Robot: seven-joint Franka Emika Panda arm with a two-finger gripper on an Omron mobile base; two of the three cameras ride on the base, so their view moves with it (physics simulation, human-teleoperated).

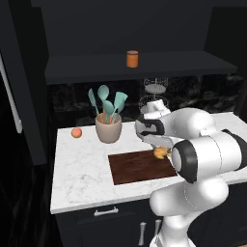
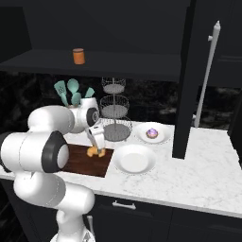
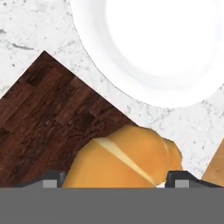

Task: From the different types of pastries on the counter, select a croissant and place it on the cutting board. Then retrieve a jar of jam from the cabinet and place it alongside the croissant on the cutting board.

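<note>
We see the tool [image 2: 97,150] straddling the croissant [image 2: 93,151] at the cutting board's [image 1: 137,166] right end; jaws closed on it, release not yet under way. Jam jar [image 1: 132,59] waits on the cabinet shelf [image 1: 96,65], unfetched.

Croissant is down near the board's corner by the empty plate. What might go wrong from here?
The golden crescent croissant sits at the edge of the dark brown wooden cutting board, between the gripper fingertips; lifting away carelessly may nudge it onto the marble. It also lies close to the empty white plate.
</note>
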